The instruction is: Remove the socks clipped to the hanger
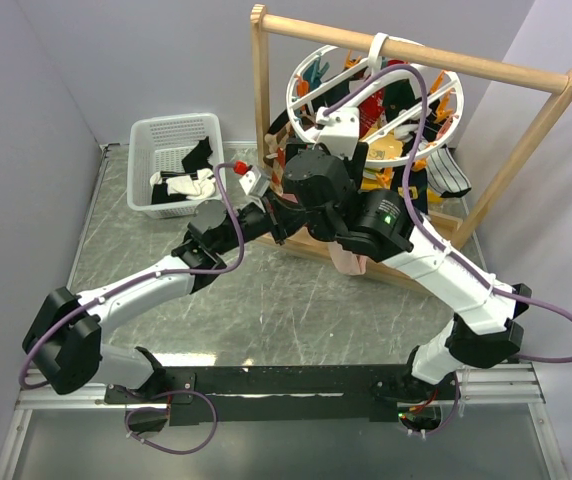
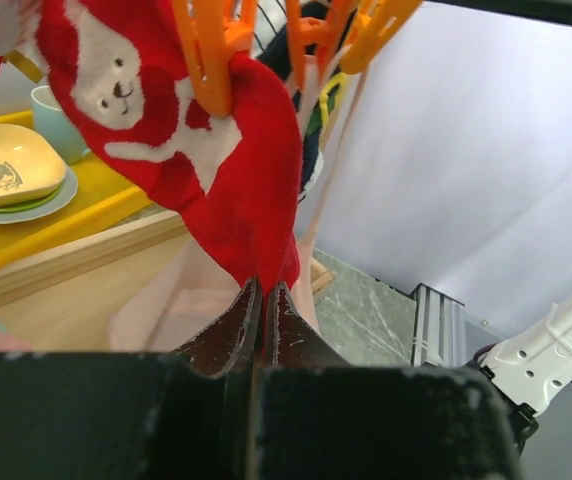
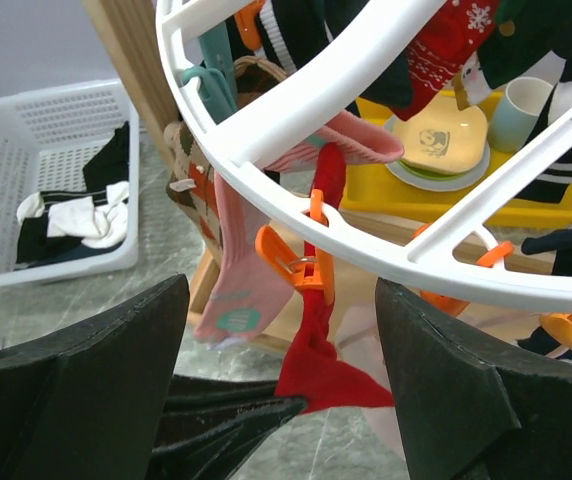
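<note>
The white round hanger [image 1: 301,100] hangs from a wooden rail, with mixed socks [image 1: 391,110] on its orange clips. In the left wrist view, a red sock [image 2: 236,150] with a white bear hangs from an orange clip [image 2: 211,60]. My left gripper [image 2: 266,290] is shut on its lowest tip. In the right wrist view, my right gripper [image 3: 281,288] stands open on either side of that sock's orange clip [image 3: 306,270], just below the hanger's ring [image 3: 386,240]. The red sock [image 3: 326,375] hangs between the wide jaws, and the left gripper's dark fingers [image 3: 226,415] pinch it from the lower left.
A pale pink sock [image 3: 236,290] hangs just left of the clip. A white basket [image 1: 176,122] holding black and white socks stands at the back left. The wooden frame [image 1: 526,130] surrounds the hanger. A yellow tray [image 3: 566,200] with a plate and cup lies behind.
</note>
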You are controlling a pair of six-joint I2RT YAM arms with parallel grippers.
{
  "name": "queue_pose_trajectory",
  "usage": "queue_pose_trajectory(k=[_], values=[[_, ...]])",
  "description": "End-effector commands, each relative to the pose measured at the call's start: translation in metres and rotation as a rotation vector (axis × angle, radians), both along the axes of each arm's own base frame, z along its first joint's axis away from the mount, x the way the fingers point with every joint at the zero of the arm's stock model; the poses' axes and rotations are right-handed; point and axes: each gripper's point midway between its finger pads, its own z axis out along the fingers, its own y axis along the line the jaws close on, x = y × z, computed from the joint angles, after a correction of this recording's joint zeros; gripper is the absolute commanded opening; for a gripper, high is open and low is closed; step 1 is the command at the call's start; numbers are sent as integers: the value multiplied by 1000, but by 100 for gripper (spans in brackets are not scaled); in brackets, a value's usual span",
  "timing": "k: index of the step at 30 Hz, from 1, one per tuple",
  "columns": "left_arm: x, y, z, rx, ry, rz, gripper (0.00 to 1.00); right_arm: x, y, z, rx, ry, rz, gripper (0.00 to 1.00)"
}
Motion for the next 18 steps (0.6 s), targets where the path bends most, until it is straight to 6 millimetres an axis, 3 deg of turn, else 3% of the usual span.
queue_pose_trajectory(k=[1, 12, 18], values=[[-21, 4, 41, -59, -95, -44, 1, 10, -12, 11, 17, -42, -72, 81], [-45, 5, 62, -80, -135, -79, 1, 13, -16, 5, -24, -31, -102, 77], [-45, 6, 64, -65, -144, -62, 1, -1, -15, 2, 120, 16, -43, 83]])
